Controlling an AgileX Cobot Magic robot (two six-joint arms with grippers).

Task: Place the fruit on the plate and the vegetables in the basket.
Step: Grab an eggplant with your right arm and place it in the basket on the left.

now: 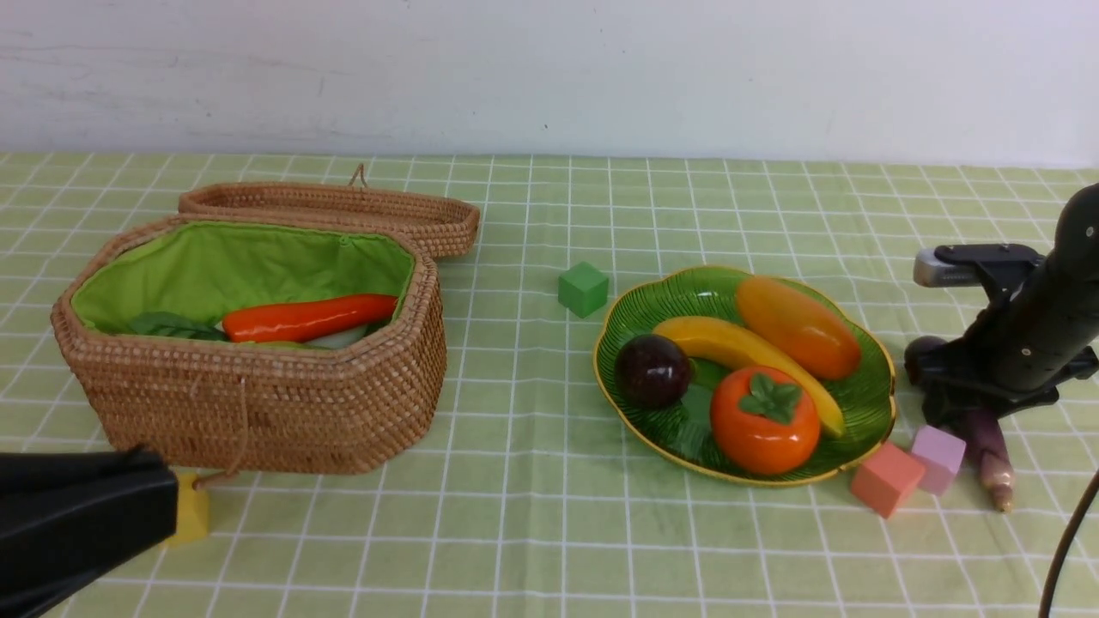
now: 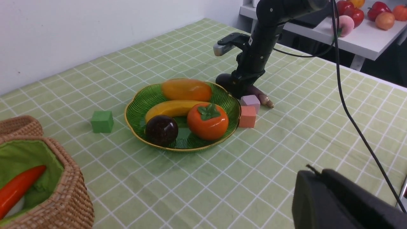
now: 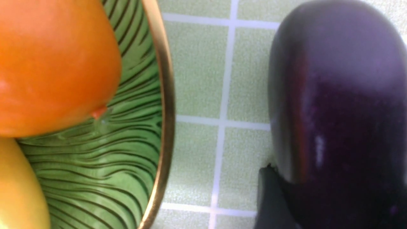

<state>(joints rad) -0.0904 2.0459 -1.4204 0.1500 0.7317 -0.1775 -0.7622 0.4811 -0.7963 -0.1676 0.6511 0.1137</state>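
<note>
The green plate (image 1: 635, 311) holds the fruit: a mango (image 1: 798, 326), a banana (image 1: 738, 350), a dark purple ball (image 1: 652, 369) and a round orange fruit with a leafy cap (image 1: 764, 421). In the wicker basket (image 1: 258, 412) lie a red-orange pepper (image 1: 309, 318), green leaves and something white. A dark purple eggplant (image 1: 992, 446) lies on the cloth just right of the plate. My right gripper (image 1: 962, 403) reaches down over its middle, and one finger (image 3: 270, 197) presses against its side (image 3: 337, 95); the other finger is hidden. My left gripper (image 2: 313, 178) hovers shut and empty near the basket's front corner.
A pink cube (image 1: 887, 478) and a lilac cube (image 1: 938, 457) sit tight against the eggplant and the plate's rim. A green cube (image 1: 583, 288) lies left of the plate, a yellow cube (image 1: 191, 511) by the basket. The basket's lid (image 1: 343, 210) lies open behind it.
</note>
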